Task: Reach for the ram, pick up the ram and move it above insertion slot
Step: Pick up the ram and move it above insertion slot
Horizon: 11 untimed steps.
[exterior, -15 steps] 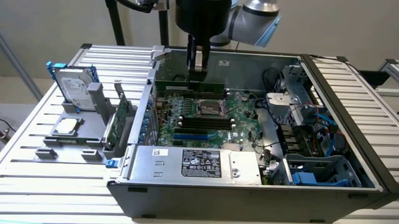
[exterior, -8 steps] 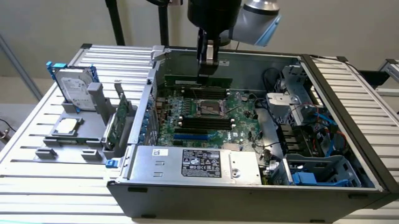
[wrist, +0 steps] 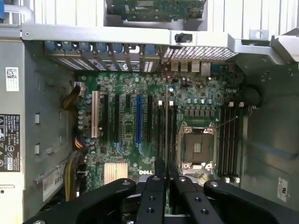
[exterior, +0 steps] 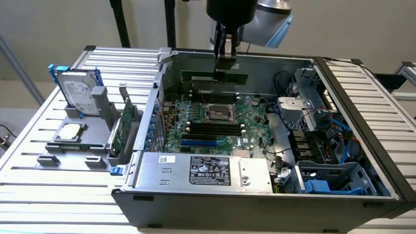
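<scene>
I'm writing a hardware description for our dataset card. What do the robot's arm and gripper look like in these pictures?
In the exterior view, the arm has a silvery-grey rounded joint with a light blue cap, ending in a black wrist housing. Below it hangs the gripper, with narrow dark fingers. In the wrist view, the gripper is matte black, with broad linkage arms spreading outward, round silvery screw heads, and slim fingers dotted with small holes.

There is one open computer case (exterior: 260, 195), one hard drive (exterior: 79, 95), one green card (exterior: 128, 119) standing beside it, and one gripper (exterior: 224, 66).
</scene>
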Motion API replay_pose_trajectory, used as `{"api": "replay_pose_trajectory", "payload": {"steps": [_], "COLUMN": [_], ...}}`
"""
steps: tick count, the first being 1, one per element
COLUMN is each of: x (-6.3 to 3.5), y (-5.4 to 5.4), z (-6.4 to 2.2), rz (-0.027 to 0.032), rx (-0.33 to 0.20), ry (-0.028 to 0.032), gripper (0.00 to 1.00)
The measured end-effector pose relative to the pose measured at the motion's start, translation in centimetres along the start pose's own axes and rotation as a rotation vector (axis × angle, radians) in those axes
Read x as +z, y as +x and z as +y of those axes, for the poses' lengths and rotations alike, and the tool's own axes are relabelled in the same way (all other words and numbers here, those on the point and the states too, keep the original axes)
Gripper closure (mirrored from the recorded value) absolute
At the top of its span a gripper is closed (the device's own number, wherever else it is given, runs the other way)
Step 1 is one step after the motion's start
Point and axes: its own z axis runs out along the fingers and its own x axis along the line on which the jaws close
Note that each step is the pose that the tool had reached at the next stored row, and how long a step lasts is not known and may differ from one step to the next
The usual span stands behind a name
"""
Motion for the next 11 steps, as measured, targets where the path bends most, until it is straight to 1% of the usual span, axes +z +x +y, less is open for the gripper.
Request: {"api": "replay_pose_trajectory", "payload": {"steps": [3, 7, 9, 10, 11], "x": [0.23, 0.68, 0.86, 0.90, 0.90], "y": [-1.0, -1.9, -2.2, -2.3, -2.3], "z": [-0.55, -1.03, -1.21, -1.29, -1.33], "rz": [0.0007, 0.0034, 0.0070, 0.0097, 0.0113], "rx": [0.000, 0.001, 0.002, 0.002, 0.002], "ry": [0.0001, 0.0002, 0.0002, 0.0002, 0.0002], "gripper": [0.87, 0.87, 0.87, 0.87, 0.87]}}
